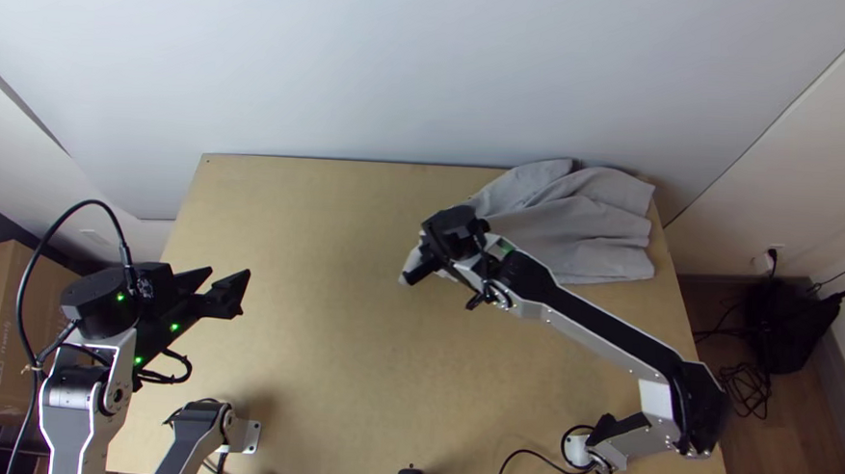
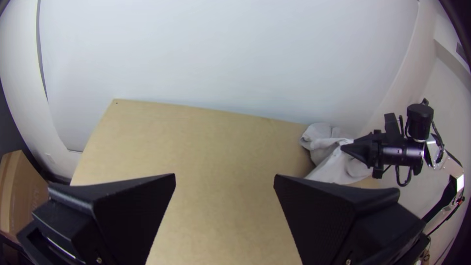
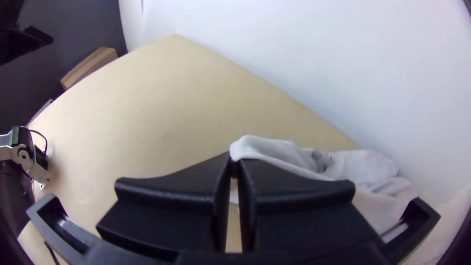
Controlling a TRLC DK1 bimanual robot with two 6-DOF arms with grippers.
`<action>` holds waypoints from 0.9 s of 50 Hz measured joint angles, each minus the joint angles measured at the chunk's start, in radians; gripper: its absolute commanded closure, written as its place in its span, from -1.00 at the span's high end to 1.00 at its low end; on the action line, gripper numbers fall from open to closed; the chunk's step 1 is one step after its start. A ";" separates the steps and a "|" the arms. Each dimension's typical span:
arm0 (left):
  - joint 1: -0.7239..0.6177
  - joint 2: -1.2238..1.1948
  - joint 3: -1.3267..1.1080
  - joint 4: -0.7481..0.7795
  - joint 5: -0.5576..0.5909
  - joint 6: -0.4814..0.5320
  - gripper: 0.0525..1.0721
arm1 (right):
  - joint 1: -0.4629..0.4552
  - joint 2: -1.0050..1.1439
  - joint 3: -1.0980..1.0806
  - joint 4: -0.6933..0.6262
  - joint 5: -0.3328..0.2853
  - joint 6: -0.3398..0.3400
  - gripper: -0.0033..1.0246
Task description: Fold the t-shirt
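On the far right part of the wooden table (image 1: 338, 377), the grey t-shirt (image 1: 577, 226) is lying bunched, with several soft folds, and its far side comes up to the far edge of the table. Its long axis goes mostly across the table, with a slant: the narrow end points to the left and a little toward the near side, while the broad end, with a wavy border, points to the right edge of the table. The folds open like a fan from the narrow end to this broad one. At the narrow end is the right gripper (image 1: 415, 273), and in the right wrist view its two fingers are pressed together and clench a border of the cloth between the tips; which part of the shirt this is, I cannot tell. From this pinch the cloth spreads away, with a loose, rounded fold near the fingertips. The left gripper (image 1: 229, 275) is well apart from the shirt, above the left part of the table, and it grasps nothing; its fingers are standing wide from each other. Behind the table is a white wall (image 1: 402, 72), and beyond its left side stands a cardboard box (image 1: 26, 342)
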 measured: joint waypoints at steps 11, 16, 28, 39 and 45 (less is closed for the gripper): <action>0.000 -0.014 -0.021 -0.018 0.000 -0.011 0.90 | 0.090 0.132 0.265 0.132 0.000 -0.049 -0.95; 0.000 -0.035 -0.044 -0.018 0.000 -0.026 0.90 | 0.111 0.192 0.400 0.206 0.000 -0.083 -0.95; 0.000 -0.120 -0.156 0.034 0.127 -0.159 0.90 | 0.086 0.417 0.749 0.252 0.065 -0.112 -0.95; -0.020 -0.162 -0.284 0.136 0.187 -0.228 0.90 | 0.014 0.502 0.850 0.367 0.105 -0.116 -0.95; -0.093 -0.142 -0.346 0.225 0.186 -0.243 0.89 | -0.019 0.502 0.842 0.379 0.131 -0.115 -0.95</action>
